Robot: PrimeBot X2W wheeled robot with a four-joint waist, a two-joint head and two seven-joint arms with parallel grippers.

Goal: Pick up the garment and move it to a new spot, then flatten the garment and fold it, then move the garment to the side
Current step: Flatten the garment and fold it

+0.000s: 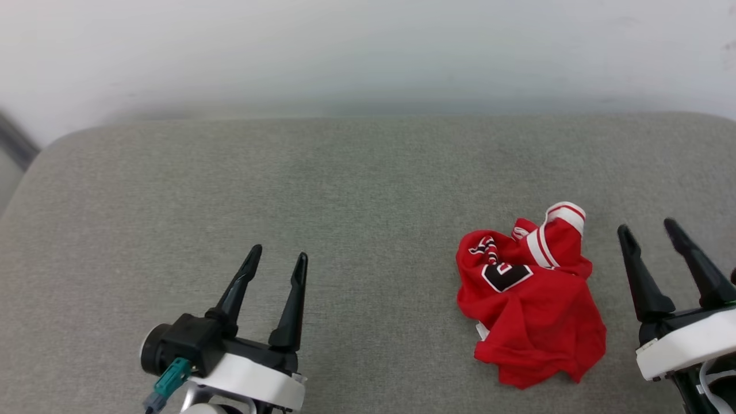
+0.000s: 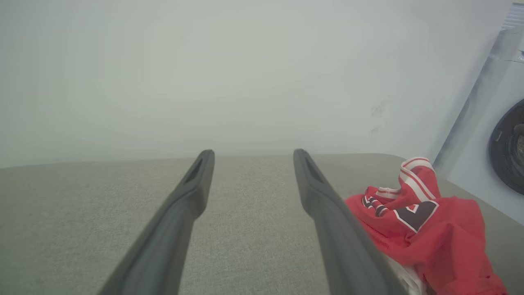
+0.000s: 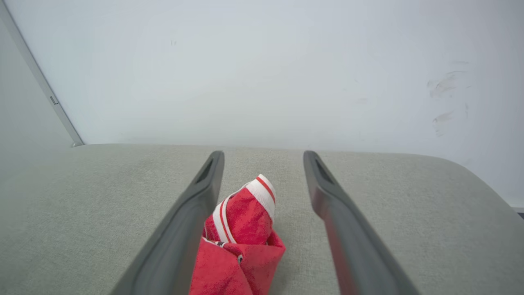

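Left gripper (image 1: 279, 251) fingers: two, dark, spread wide, with nothing between them but bare cushion.
Right gripper (image 1: 647, 225) fingers: two, dark, spread wide, pinching nothing.
Gap between the right fingers: in the right wrist view the raised end of the cloth shows there, its lower part hidden behind one finger. The head view shows the cloth lying clear of both fingertips.
Garment (image 1: 535, 305): one, red, a crumpled heap lying between the two grippers. It is near the right fingers on their inner side and well apart from the left fingers.
Cuff (image 1: 566, 214): one white band with red stripes, standing up at the end of the heap farthest from the finger bases.
Number print (image 1: 506, 276): one black patch edged in white, facing up.
Cushion (image 1: 345, 172): one, grey, woven, under both pairs of fingers and the heap.
Wall (image 1: 368, 52): one, pale, beyond all four fingertips.
Appliance (image 2: 503, 151): one, pale with a round dark door, past the heap in the left wrist view.
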